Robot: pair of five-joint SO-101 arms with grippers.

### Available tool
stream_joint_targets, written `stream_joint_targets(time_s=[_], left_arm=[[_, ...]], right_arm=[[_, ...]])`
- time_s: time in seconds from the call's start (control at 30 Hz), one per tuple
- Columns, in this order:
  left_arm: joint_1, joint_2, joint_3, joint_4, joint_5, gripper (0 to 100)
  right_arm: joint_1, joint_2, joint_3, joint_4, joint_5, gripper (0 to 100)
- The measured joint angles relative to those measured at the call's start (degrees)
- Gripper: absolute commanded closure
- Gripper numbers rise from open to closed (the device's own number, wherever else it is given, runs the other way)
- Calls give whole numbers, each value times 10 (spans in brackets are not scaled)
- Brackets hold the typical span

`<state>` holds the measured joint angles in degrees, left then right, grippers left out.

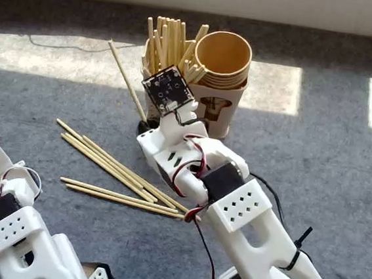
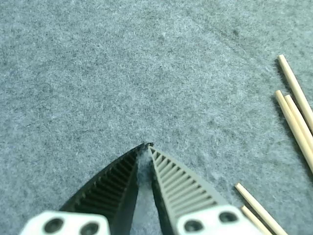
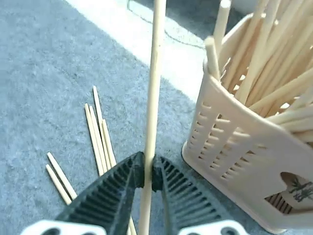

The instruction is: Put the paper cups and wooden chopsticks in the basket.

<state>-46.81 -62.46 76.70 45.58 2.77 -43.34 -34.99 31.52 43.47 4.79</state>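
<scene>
Wooden chopstick (image 3: pixel 155 88), just 1, is pinched low on its shaft by the right end effector (image 3: pixel 148 169), jaws closed onto it. Its long axis is held nearly upright, with the basket (image 3: pixel 234 147) just beside it, packed with sticks and the stacked paper cups (image 1: pixel 224 54). A lift over the rim is judged to be needed. Loose chopsticks (image 1: pixel 117 169) are spread flat on the table between the 2 arms. The left end effector (image 2: pixel 146 147) is seen closed and empty near their ends.

White printed-plastic right arm (image 1: pixel 242 211) and left arm (image 1: pixel 9 228): perforated shells, black servo blocks, red and black cables (image 1: pixel 183 179), square black circuit board (image 1: pixel 169 89); ribbed dark fingers (image 2: pixel 178 183).
</scene>
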Motion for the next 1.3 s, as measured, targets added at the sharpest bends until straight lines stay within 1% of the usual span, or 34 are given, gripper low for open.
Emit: stream_joint_targets(time_s=[0.3, 0.4, 0.5, 0.7, 1.03, 1.13, 1.3], left_arm=[[0, 0, 0, 0, 0, 995], [0, 0, 0, 0, 0, 995], [0, 0, 0, 0, 0, 995], [0, 0, 0, 0, 0, 995], [0, 0, 0, 0, 0, 995], [0, 0, 0, 0, 0, 995], [0, 0, 0, 0, 0, 995]], right_arm=[[11, -1, -110, -3, 0, 993], [33, -3, -140, -40, 0, 993], [60, -32, -142, -102, 0, 993], [85, -85, -69, -267, 0, 993], [88, -87, 66, -556, 0, 993], [89, -57, 84, -611, 0, 993], [113, 48, 85, -682, 0, 993]])
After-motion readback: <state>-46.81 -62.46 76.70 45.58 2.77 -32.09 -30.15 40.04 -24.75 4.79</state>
